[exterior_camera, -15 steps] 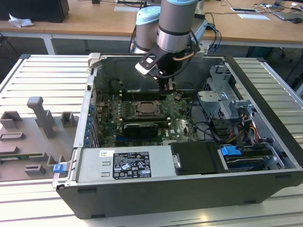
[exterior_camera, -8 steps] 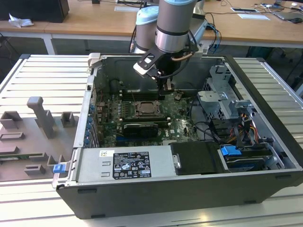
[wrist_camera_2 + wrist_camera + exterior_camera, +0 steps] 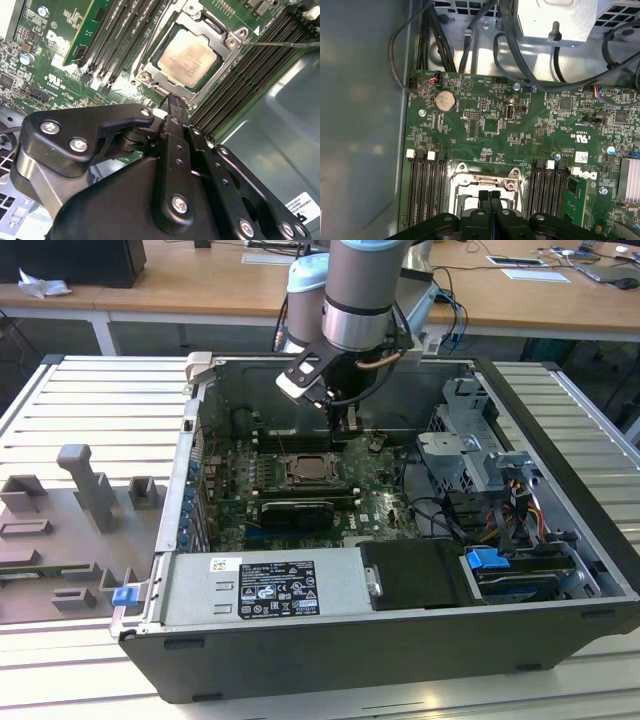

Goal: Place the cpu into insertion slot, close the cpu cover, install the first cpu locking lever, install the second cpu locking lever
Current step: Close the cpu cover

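Inside the open computer case (image 3: 400, 660), on the green circuit board (image 3: 485, 125), the end effector (image 3: 490, 194) hangs pinched shut, empty, above the insertion slot (image 3: 160, 86) — the cpu cover (image 3: 210, 31) lies over the seated cpu (image 3: 187, 57); a locking lever (image 3: 280, 44) juts free — latching seems left.

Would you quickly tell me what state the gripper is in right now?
Gripper: closed, nothing held, tip by the cpu cover.

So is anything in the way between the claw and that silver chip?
Nothing visible does. The gripper, tips shut, hangs beside the cpu, whose bare top shows through the window of the cpu cover.
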Available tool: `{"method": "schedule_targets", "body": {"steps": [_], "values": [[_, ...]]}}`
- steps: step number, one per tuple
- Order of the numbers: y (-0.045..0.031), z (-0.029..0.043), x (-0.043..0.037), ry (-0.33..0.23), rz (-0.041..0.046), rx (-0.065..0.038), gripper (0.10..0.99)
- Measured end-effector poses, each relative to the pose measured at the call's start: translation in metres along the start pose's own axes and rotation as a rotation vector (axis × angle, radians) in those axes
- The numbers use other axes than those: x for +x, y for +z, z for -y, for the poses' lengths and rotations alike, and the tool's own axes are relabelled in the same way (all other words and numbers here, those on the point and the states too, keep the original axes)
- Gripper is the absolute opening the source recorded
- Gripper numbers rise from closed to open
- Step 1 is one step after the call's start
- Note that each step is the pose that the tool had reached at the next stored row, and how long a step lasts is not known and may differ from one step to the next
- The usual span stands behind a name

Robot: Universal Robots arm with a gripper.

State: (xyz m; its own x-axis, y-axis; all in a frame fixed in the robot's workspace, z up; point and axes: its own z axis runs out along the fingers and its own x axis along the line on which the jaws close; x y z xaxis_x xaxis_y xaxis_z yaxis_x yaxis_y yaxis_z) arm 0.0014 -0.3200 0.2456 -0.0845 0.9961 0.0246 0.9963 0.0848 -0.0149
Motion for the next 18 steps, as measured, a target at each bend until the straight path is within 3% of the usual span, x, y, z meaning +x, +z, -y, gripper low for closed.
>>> {"method": "schedule_targets", "body": {"steps": [18], "values": [[0.0022,0.0186,0.0015,0.0,0.0,0.0,0.106]]}}
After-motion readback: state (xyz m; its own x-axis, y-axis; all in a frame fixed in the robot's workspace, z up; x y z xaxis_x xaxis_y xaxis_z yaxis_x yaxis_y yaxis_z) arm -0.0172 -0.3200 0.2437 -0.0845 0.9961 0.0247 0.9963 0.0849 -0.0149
